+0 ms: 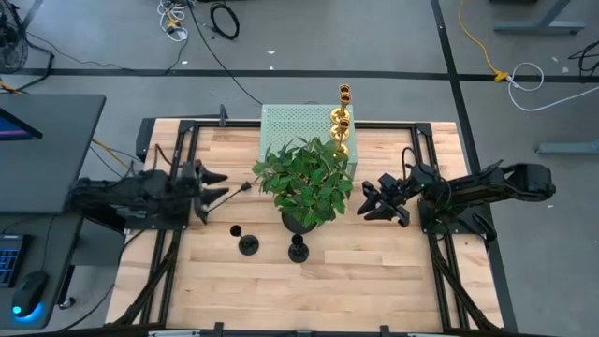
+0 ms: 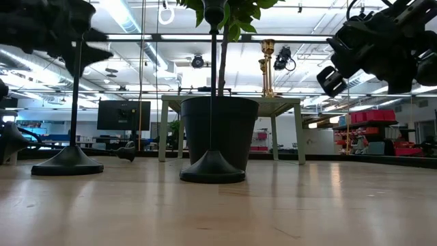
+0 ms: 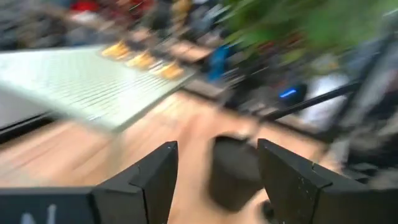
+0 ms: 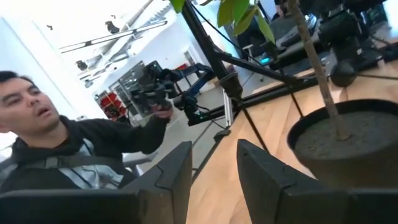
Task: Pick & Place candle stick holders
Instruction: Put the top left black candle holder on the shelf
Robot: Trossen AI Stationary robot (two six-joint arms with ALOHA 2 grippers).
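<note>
Two black candle stick holders stand on their round bases on the table, near the plant pot; the low view shows them too. Three gold candle stick holders stand upright on the right edge of a pale green perforated platform. My left gripper is open and empty, left of the plant and above the table. My right gripper is open and empty, right of the plant; it also shows in its wrist view.
A leafy plant in a black pot stands mid-table between the grippers. In the right wrist view a person shows beyond the table's left side. The left wrist view is blurred. Bare wood lies toward the near edge.
</note>
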